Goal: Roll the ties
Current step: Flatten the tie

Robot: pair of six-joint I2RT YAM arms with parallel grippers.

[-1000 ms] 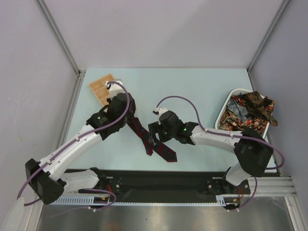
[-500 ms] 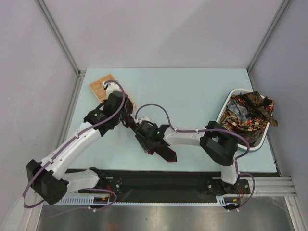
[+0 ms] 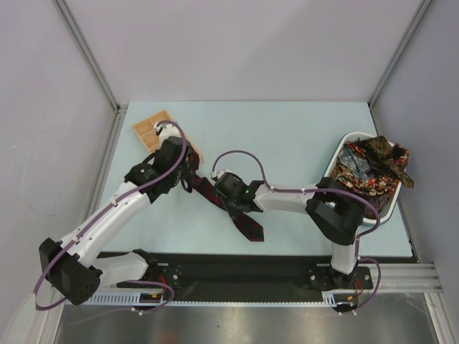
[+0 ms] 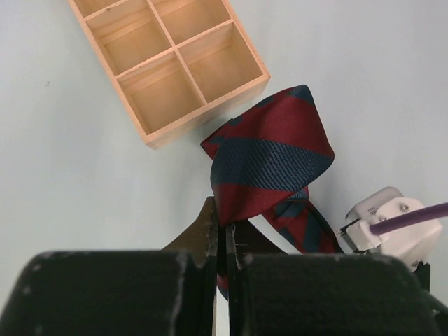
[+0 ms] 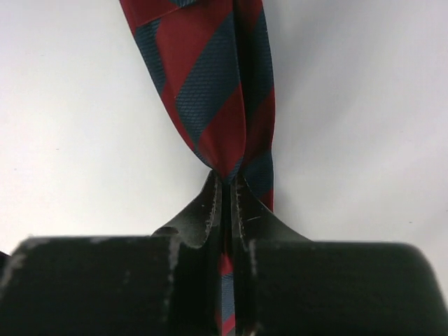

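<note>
Right gripper (image 5: pixel 225 183): jaws clamped on the striped tie (image 5: pixel 210 77), pinching doubled fabric mid-length. The wide end lies flat on the table (image 3: pixel 287 136) nearer the bases. Left gripper (image 4: pixel 221 227): also clenched, pinching the tie's folded-over end just beside the wooden tray (image 4: pixel 168 63). Other ties (image 3: pixel 373 168) are heaped in the white basket (image 3: pixel 331 172), far right.

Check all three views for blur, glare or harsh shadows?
Top external: even light, sharp, only soft shadows on the table. Left wrist: striped tie crisp, weave visible; left pincer dark and soft-edged up close. Right wrist: tie crisp too, table washed pale, right pincer underexposed black. No glare spots on the fabric.
</note>
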